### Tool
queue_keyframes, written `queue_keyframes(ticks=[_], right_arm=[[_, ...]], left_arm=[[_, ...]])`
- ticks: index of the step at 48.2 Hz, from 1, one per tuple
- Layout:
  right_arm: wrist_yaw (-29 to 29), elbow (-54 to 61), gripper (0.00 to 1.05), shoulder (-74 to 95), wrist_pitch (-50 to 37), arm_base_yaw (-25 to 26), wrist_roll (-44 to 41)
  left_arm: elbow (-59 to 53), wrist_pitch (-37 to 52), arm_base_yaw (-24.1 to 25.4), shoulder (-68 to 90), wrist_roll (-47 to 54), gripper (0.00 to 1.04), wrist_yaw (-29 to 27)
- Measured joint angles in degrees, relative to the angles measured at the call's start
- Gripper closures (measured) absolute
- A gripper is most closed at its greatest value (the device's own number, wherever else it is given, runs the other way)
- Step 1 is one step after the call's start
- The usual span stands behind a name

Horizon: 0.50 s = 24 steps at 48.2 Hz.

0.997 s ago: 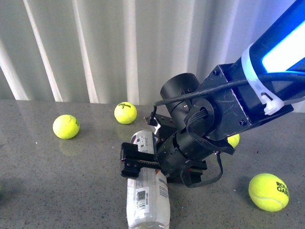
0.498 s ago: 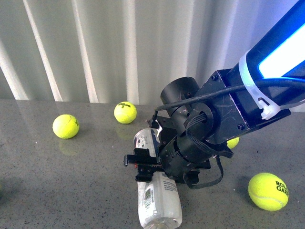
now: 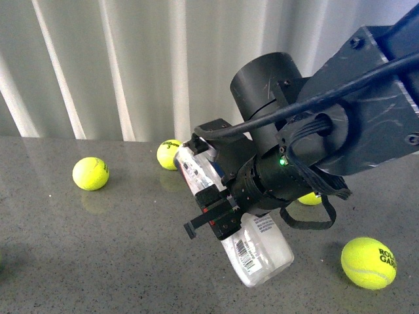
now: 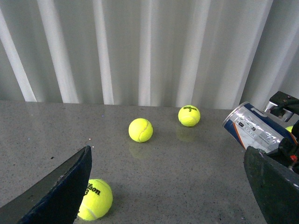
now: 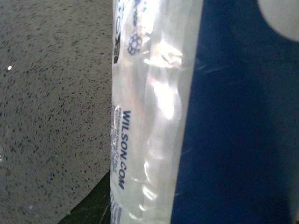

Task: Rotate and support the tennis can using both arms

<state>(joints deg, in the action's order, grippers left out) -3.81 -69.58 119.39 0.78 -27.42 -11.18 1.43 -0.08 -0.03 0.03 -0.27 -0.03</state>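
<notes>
The right tool (image 3: pixel 213 217) clamps the tilted tennis can (image 3: pixel 258 252); the left tool (image 4: pixel 167 156) gapes wide. Balls (image 3: pixel 90 173) dot the surface (image 3: pixel 98 255), one half-hidden behind the right arm (image 3: pixel 353 124).

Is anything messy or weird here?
Yes: yellow-green tennis balls lie scattered loose on the grey speckled table, while the clear plastic tennis can is held slanted in the black right gripper, neither flat nor upright.

The tennis can (image 3: pixel 260 250) is clear and navy, the balls (image 3: pixel 90 173) yellow-green.
</notes>
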Motion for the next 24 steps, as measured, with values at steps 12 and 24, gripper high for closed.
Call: queue_keyframes(ticks=[12,24], right_arm=[[-0.46,7.82,0.71,-2.51,-5.33,0.17,-27.96],[1.81,10.54,0.68,-2.21,-5.64,0.66,-47.45]], left_arm=[[0.0,0.0,0.0,0.0,0.0,0.07,0.0],[0.0,0.0,0.0,0.0,0.0,0.07,0.0]])
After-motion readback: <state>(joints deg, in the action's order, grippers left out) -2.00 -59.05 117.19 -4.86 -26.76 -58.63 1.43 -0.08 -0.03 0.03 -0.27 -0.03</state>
